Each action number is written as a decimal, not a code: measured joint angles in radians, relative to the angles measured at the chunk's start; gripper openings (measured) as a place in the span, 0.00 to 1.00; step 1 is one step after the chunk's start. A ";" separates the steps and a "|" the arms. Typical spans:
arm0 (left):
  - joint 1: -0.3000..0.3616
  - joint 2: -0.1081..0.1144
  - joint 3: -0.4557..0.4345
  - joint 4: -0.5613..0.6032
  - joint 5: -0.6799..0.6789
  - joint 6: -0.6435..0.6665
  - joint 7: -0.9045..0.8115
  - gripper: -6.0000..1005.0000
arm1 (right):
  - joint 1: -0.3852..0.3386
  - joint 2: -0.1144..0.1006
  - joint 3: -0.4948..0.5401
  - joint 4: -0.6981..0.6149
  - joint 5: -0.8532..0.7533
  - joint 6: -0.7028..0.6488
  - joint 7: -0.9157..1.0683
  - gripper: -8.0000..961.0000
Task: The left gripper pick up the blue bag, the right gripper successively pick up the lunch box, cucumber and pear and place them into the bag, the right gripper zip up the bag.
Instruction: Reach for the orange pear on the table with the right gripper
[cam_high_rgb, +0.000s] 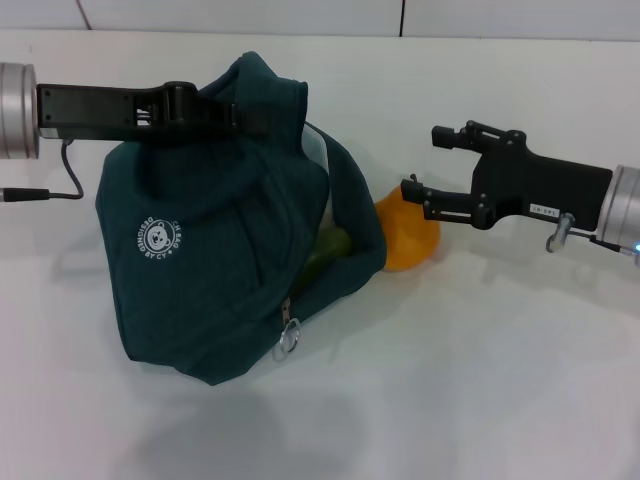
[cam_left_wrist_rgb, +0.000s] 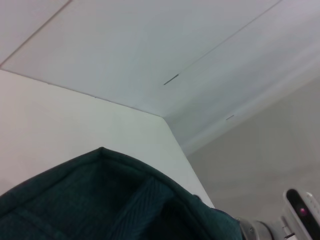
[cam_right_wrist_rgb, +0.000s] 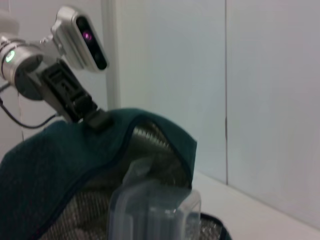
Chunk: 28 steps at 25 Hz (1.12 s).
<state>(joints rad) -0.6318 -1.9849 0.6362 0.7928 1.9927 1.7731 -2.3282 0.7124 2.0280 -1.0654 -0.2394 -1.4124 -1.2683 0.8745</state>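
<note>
The left tool (cam_high_rgb: 235, 115) reaches in level from the left, closed on the top edge of the bag (cam_high_rgb: 210, 260), which rests open toward the right on the surface (cam_high_rgb: 480, 380). Being soft fabric, the bag will likely sag. The box (cam_right_wrist_rgb: 155, 210) and cucumber (cam_high_rgb: 325, 250) sit inside. The pear (cam_high_rgb: 408, 235) lies just outside the mouth; smooth and rounded, it is best gripped across its belly. The right tool (cam_high_rgb: 422, 162) hovers level beside it, jaws spread wide, empty.
</note>
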 joint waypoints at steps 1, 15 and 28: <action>0.000 0.000 0.000 0.000 0.000 0.000 0.000 0.04 | 0.002 0.000 -0.009 0.003 0.001 0.008 0.000 0.85; -0.009 0.000 -0.001 -0.009 0.000 -0.005 0.013 0.04 | 0.021 0.000 -0.039 0.031 0.029 0.062 -0.013 0.59; -0.006 0.001 0.001 -0.009 0.001 -0.013 0.030 0.04 | 0.071 0.000 -0.049 0.082 0.030 0.078 -0.013 0.28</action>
<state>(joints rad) -0.6377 -1.9842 0.6374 0.7838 1.9938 1.7601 -2.2978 0.7835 2.0278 -1.1148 -0.1574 -1.3824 -1.1901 0.8620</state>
